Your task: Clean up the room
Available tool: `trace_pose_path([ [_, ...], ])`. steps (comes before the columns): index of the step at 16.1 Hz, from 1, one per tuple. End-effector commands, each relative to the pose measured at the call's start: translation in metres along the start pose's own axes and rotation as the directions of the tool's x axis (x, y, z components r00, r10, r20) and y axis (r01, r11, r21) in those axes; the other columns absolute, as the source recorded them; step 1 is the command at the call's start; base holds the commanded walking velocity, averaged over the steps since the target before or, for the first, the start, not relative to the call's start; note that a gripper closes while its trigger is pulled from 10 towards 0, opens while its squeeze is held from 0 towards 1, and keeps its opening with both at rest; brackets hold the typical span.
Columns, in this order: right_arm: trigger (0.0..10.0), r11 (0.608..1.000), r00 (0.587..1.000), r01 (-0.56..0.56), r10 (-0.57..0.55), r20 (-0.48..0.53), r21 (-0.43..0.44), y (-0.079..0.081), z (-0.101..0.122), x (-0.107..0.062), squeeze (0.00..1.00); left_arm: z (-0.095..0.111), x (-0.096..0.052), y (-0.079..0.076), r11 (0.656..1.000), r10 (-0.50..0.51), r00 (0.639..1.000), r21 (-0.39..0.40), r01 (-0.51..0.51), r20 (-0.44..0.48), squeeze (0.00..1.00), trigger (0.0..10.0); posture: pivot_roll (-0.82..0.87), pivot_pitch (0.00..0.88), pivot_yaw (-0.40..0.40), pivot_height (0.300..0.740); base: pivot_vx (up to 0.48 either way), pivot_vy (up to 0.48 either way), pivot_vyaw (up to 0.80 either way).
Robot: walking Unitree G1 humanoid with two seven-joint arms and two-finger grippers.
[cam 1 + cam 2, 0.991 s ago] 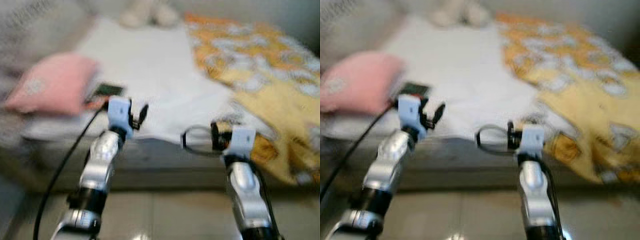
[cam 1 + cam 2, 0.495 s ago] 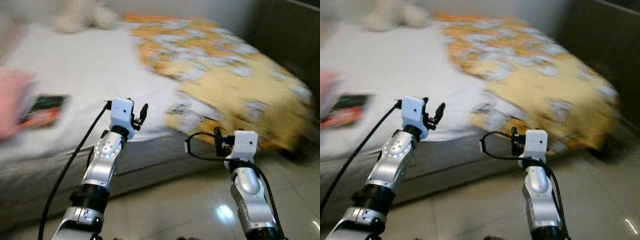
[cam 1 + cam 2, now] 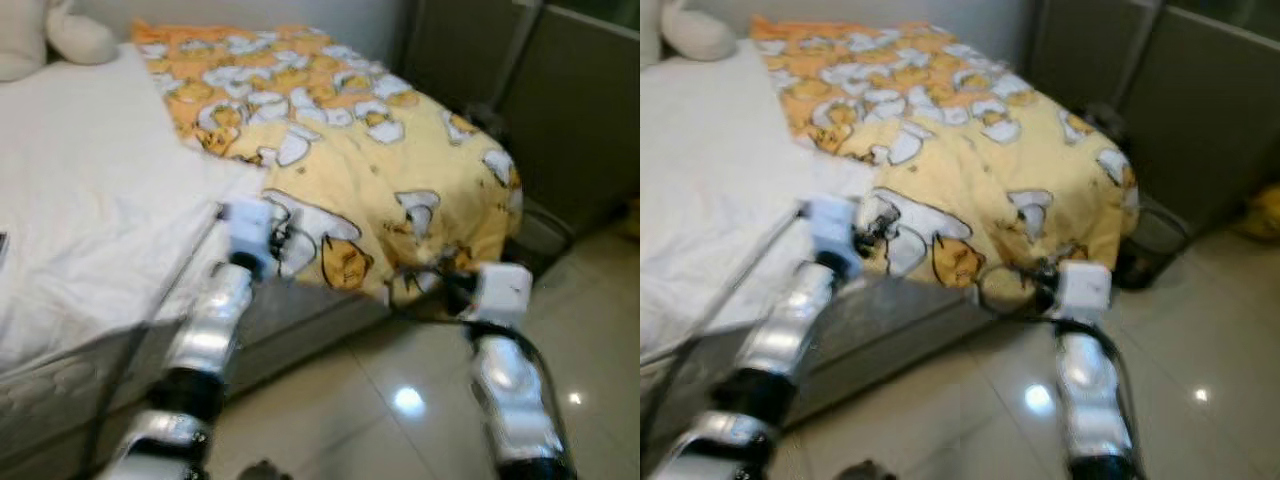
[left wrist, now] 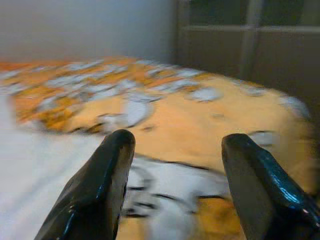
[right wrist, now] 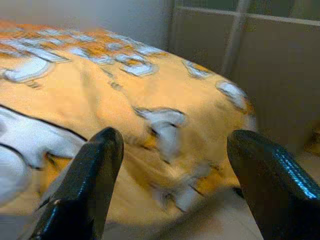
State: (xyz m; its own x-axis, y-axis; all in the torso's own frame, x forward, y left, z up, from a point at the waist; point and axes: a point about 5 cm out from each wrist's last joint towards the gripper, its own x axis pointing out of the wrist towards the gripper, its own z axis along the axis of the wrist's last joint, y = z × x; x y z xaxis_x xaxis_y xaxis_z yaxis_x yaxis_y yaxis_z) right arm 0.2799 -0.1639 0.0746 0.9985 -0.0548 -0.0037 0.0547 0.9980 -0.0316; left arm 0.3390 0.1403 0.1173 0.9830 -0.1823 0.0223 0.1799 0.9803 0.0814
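Now | left claw [image 4: 172, 190] wide | right claw [image 5: 172, 195] wide (both raised) | facing yellow blanket [image 3: 400, 170]

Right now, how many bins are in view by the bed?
1. A dark bin stands on the floor at the foot of the bed, beside the hanging yellow blanket. Others may be hidden behind the bed.

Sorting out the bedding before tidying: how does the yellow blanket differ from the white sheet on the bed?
The blanket is yellow-orange with a white cartoon print; the sheet is plain white. The blanket lies rumpled and hangs over the bed's corner toward the floor; the sheet lies flatter on the mattress, with light wrinkles. The blanket covers the right part of the bed, the sheet the left. Both are soft bedding on the same bed, and the blanket's edge overlaps the sheet.
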Motion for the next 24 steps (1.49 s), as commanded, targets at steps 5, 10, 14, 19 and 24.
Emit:
trace_pose_path([
  [5, 10.0, 1.0, 1.0, -0.001, 0.002, 0.019, -0.031, -0.009, -0.001, -0.004, 1.0, -0.002, 0.008, 0.001, 0.999, 0.041, 0.998, 0.005, -0.04, -0.044, 1.0, 10.0, 0.1, 0.0, -0.037, 0.74, 0.48, 0.0, 0.0],
  [10, 10.0, 1.0, 0.999, 0.013, -0.014, -0.044, -0.025, -0.011, -0.01, -0.006, 1.0, -0.004, 0.011, 0.008, 0.998, 0.069, 0.995, -0.001, -0.069, -0.068, 1.0, 10.0, 0.09, 0.0, -0.038, 0.74, 0.476, 0.0, -0.47],
  [14, 10.0, 1.0, 0.998, 0.016, -0.017, -0.056, -0.026, -0.012, -0.013, -0.009, 1.0, -0.005, 0.013, 0.012, 0.995, 0.094, 0.991, -0.018, -0.096, -0.092, 1.0, 10.0, 0.09, 0.0, -0.033, 0.74, 0.461, 0.0, -0.77],
  [19, 10.0, 0.998, 0.998, -0.04, 0.038, -0.05, -0.046, -0.007, -0.012, -0.01, 0.0, -0.018, 0.012, 0.028, 0.985, 0.172, 0.97, 0.019, -0.171, -0.17, 0.0, 10.0, 0.08, 0.0, -0.036, 0.74, 0.087, 0.283, -0.11],
  [24, 10.0, 0.995, 0.996, -0.081, 0.079, -0.039, -0.063, -0.004, -0.01, -0.008, 0.0, -0.005, 0.016, 0.023, 0.989, 0.148, 0.985, 0.008, -0.148, -0.085, 0.0, 10.0, 0.1, 0.0, -0.045, 0.74, 0.174, 0.23, 0.12],
])
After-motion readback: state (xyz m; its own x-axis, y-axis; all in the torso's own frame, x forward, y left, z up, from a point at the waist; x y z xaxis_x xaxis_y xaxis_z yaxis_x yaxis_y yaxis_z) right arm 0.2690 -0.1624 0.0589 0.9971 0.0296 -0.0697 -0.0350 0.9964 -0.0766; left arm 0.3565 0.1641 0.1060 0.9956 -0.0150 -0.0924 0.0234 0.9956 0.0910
